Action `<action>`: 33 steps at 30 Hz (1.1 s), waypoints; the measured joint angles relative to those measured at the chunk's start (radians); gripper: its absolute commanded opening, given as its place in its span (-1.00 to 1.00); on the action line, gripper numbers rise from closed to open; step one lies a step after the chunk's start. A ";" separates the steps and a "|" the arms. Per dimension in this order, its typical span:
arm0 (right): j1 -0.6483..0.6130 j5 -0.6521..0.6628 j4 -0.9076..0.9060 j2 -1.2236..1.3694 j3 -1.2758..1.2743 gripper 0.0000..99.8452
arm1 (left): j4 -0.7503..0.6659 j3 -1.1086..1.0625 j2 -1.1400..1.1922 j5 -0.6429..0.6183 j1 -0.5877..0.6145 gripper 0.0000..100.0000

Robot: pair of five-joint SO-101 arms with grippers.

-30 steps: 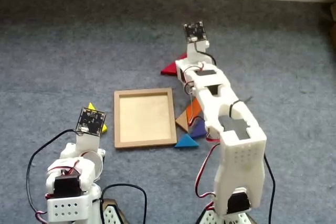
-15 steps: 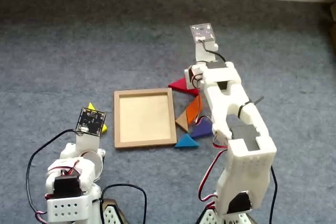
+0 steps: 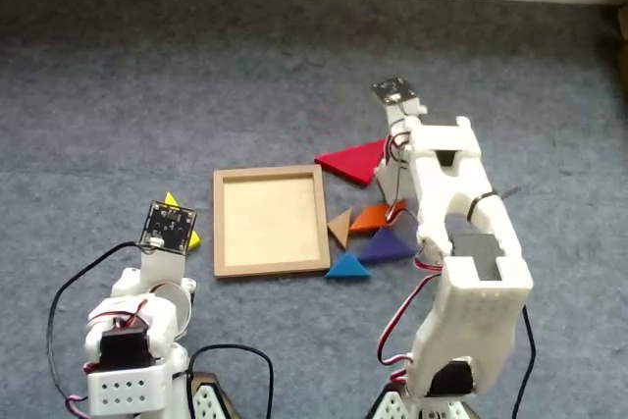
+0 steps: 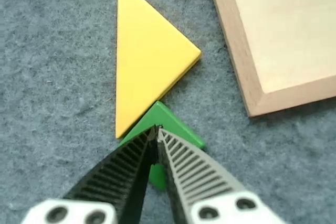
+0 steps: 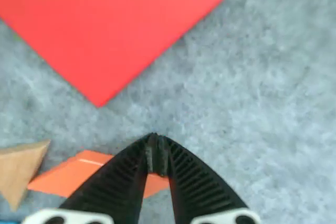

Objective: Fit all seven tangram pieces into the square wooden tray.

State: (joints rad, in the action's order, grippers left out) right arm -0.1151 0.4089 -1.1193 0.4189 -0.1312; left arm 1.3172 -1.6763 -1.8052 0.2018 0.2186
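The square wooden tray (image 3: 270,221) lies flat on the carpet with nothing in it. Right of it lie a red triangle (image 3: 355,161), a small wooden triangle (image 3: 339,226), an orange piece (image 3: 376,216), a purple triangle (image 3: 390,244) and a blue triangle (image 3: 348,265). My right gripper (image 5: 155,142) is shut and holds nothing, its tips over bare carpet between the red triangle (image 5: 100,30) and the orange piece (image 5: 79,179). My left gripper (image 4: 156,129) is shut, its tips over a green piece (image 4: 176,129) that touches the yellow triangle (image 4: 147,56) left of the tray (image 4: 247,66).
The right arm (image 3: 456,213) stretches over the carpet just right of the loose pieces. At the near left stands the left arm (image 3: 137,331), its wrist camera covering part of the yellow triangle (image 3: 192,236). Grey carpet spreads all around.
The right arm swung right and drew back. The red triangle slid nearer, to beside the tray's far right corner. The orange piece turned flatter. The left arm stayed still.
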 measured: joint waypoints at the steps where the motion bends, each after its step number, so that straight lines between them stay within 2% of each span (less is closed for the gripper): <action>1: 0.003 0.000 -0.020 0.000 0.000 -0.99 | 0.000 0.000 0.000 0.000 0.000 -0.95; 9: 0.008 0.000 -0.075 -0.080 -0.023 -0.99 | 0.000 0.000 0.000 0.000 0.000 -0.95; 13: -0.018 -0.008 -0.005 -0.227 -0.086 -0.99 | 0.000 0.000 0.000 0.000 0.000 -0.95; 18: -0.083 -0.074 0.236 -0.382 -0.221 -0.99 | 0.000 0.000 0.000 0.000 0.000 -0.95; 23: -0.127 -0.149 0.534 -0.388 -0.347 -0.99 | 0.000 0.000 0.000 0.000 0.000 -0.95; 27: -0.133 -0.247 0.715 -0.318 -0.364 -0.99 | 0.000 0.000 0.000 0.000 0.000 -0.95; 33: -0.132 -0.321 0.850 -0.138 -0.342 -0.99 | 0.000 0.000 0.000 0.000 0.000 -0.95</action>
State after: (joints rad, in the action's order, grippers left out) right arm -0.2470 0.0882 -0.2693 0.2808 -0.4733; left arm 1.3172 -1.6763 -1.8052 0.2018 0.2186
